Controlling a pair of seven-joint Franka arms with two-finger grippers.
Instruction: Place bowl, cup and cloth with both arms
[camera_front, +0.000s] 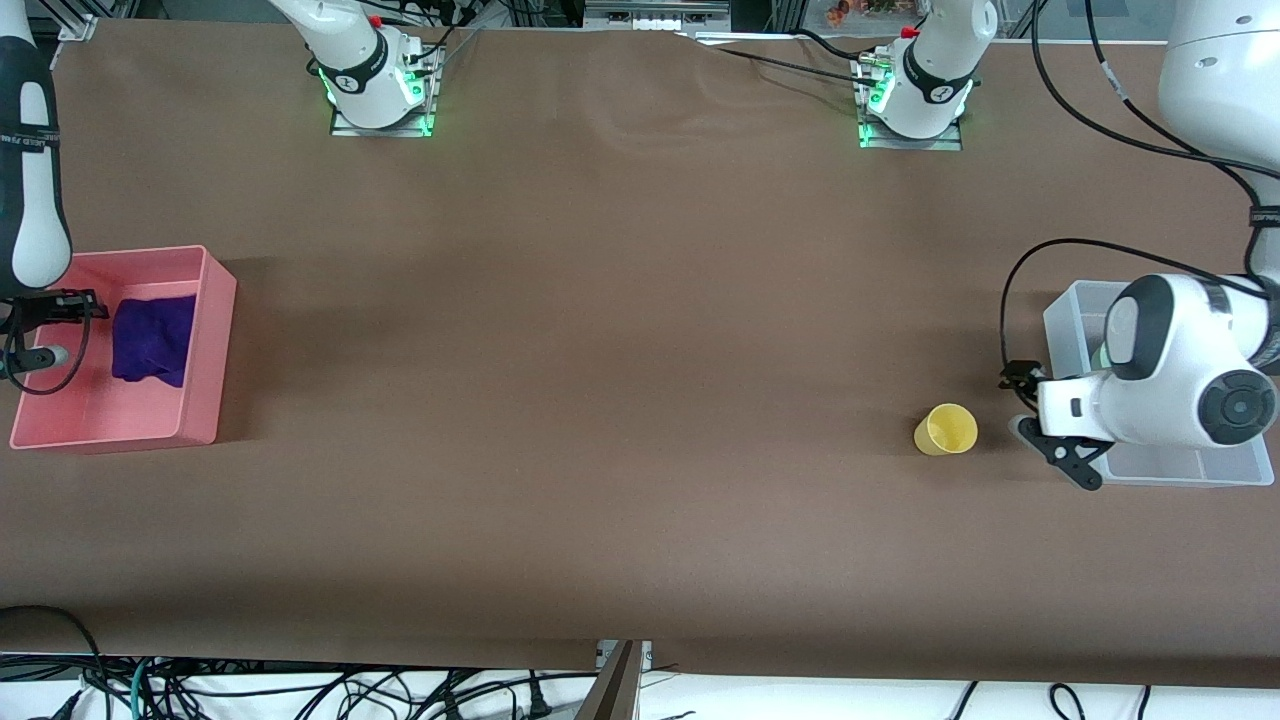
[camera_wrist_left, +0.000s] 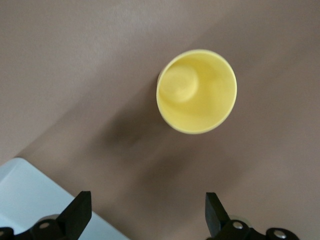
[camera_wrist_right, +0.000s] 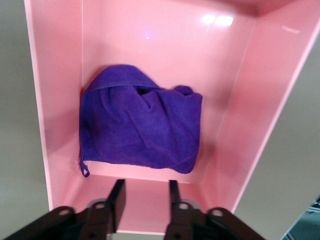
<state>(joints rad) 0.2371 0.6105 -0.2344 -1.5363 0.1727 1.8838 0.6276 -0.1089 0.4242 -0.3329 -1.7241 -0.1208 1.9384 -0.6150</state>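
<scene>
The yellow cup (camera_front: 946, 430) stands upright on the brown table near the left arm's end, beside the clear bin (camera_front: 1068, 318). It also shows in the left wrist view (camera_wrist_left: 196, 91). My left gripper (camera_front: 1028, 420) hangs open and empty over the bin's edge next to the cup; its own view (camera_wrist_left: 147, 212) shows the jaws wide apart and short of the cup. The purple cloth (camera_front: 153, 339) lies crumpled in the pink bin (camera_front: 210, 345). My right gripper (camera_front: 70, 328) is open and empty above that bin (camera_wrist_right: 146, 200), clear of the cloth (camera_wrist_right: 140, 122). The bowl is only just in view in the clear bin, behind the left arm.
The pink bin (camera_wrist_right: 240, 100) sits at the right arm's end of the table. A corner of the clear bin (camera_wrist_left: 25, 192) shows in the left wrist view. The left arm's body covers most of the clear bin's inside. Cables lie along the near table edge.
</scene>
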